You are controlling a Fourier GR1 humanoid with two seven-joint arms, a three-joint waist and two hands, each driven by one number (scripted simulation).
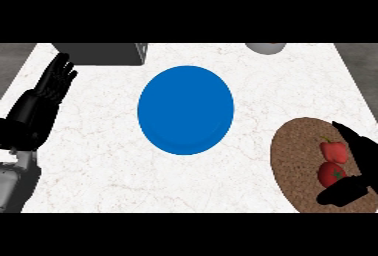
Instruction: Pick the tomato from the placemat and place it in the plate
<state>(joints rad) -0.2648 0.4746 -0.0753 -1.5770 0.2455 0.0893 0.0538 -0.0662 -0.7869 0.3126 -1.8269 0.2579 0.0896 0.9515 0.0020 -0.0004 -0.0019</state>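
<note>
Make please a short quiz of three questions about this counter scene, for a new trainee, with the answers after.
1. True or false: the tomato already lies on the blue plate.
2. Which robot hand is at the placemat? A) left B) right
3. Fill in: beside the tomato on the placemat lies a red ____.

Key
1. False: it is on the brown placemat, and the plate holds nothing.
2. B: the right robot hand is around the tomato, fingers not closed on it; the left robot hand rests open at the view's left edge.
3. Pepper.
</note>
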